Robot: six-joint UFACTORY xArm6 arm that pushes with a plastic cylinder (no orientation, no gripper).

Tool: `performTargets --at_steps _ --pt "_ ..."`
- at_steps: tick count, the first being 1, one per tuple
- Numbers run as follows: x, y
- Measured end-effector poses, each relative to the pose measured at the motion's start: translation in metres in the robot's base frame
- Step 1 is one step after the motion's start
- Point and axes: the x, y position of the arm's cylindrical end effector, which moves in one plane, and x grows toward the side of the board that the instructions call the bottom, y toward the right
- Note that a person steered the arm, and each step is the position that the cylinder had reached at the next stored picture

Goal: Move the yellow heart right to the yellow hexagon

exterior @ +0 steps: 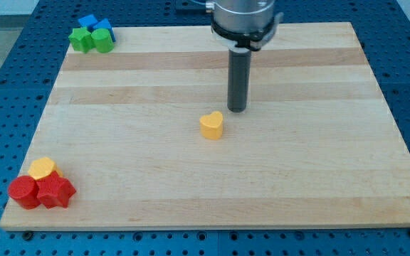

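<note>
The yellow heart [211, 125] lies near the middle of the wooden board [319, 163]. My tip [237, 109] stands just above and to the right of the heart, a small gap apart. The yellow hexagon [43, 168] sits at the board's bottom left corner, touching two red blocks. It is far to the left of and below the heart.
A red cylinder-like block [24, 192] and a red star-like block [55, 191] sit right below the yellow hexagon. At the top left corner, two blue blocks [94, 25] and two green blocks [82, 39] [104, 41] cluster together.
</note>
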Motion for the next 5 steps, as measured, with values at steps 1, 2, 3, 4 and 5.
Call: performTargets --at_steps 1,2,3,4,5 --pt "0.030 -0.012" --pt "0.039 -0.068" --pt "0.039 -0.141" --pt "0.041 -0.191" --pt "0.032 -0.198"
